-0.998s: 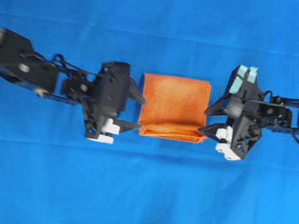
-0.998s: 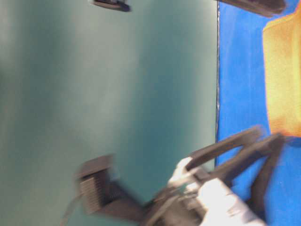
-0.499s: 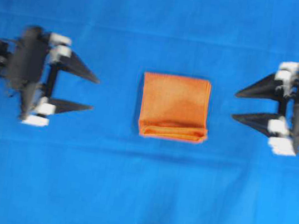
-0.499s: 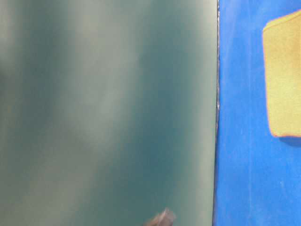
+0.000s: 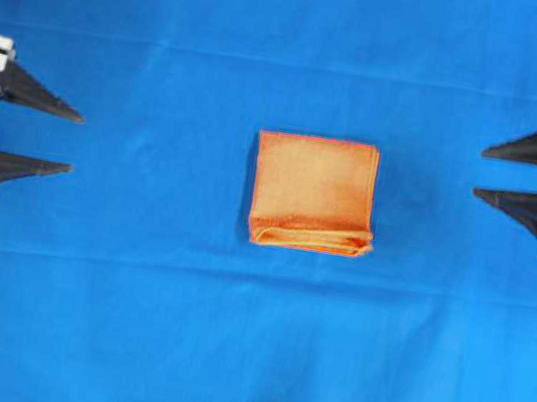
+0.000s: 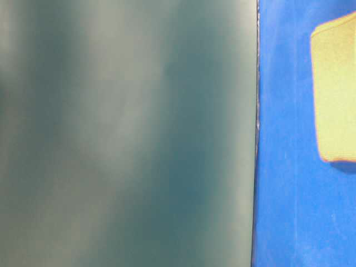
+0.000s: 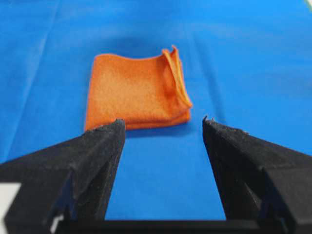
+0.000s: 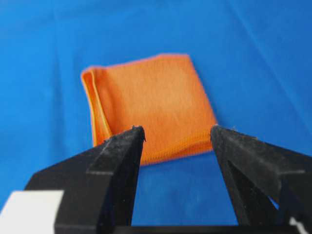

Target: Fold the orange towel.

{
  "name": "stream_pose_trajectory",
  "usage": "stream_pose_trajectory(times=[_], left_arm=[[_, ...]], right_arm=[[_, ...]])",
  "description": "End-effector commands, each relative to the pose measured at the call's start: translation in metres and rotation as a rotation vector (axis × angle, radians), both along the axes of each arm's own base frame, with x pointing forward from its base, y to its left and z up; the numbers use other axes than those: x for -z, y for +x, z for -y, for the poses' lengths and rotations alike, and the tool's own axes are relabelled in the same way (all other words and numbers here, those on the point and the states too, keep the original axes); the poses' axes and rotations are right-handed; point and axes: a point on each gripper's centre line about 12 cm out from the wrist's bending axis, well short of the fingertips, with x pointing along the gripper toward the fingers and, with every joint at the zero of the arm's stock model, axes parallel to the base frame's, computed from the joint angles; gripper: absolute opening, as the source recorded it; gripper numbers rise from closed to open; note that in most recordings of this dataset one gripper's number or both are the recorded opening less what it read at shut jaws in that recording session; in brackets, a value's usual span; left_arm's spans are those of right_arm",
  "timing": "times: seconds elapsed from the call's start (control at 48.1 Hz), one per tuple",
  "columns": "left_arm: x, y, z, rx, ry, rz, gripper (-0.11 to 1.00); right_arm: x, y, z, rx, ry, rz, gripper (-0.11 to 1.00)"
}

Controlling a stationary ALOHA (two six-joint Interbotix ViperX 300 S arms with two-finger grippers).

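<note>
The orange towel [image 5: 314, 194] lies folded into a small rectangle in the middle of the blue cloth, its layered edges along the near side. It also shows in the left wrist view [image 7: 136, 92], the right wrist view [image 8: 148, 105] and the table-level view [image 6: 335, 89]. My left gripper [image 5: 73, 143] is open at the far left edge, well apart from the towel, with nothing between its fingers [image 7: 105, 141]. At the far right edge my right gripper [image 5: 479, 172] is open and empty too, its fingers [image 8: 124, 146] pointing toward the towel.
The large blue cloth [image 5: 248, 340] covers the whole table, with faint creases. In the table-level view a blurred grey-green surface [image 6: 128, 133] fills the left two thirds, meeting the blue cloth [image 6: 283, 167] at a vertical edge.
Both grippers have drawn back from the towel's sides to the far left and right edges of the overhead view. The towel stays folded in place.
</note>
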Motion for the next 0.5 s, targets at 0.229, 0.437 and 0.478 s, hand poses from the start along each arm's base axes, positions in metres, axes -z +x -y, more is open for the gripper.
stream_pose_trajectory(times=[0.229, 0.437, 0.478], left_arm=[[0.017, -0.013, 0.0, -0.006, -0.043, -0.014, 0.6], [0.017, -0.013, 0.0, -0.004, -0.043, -0.012, 0.6], [0.017, -0.013, 0.0, -0.007, -0.046, -0.012, 0.6]], right_arm=[[0.014, -0.001, 0.0, 0.006, 0.016, 0.014, 0.61], [0.015, 0.0, 0.0, 0.005, 0.015, 0.011, 0.61], [0.015, 0.0, 0.0, 0.006, 0.016, 0.011, 0.61]])
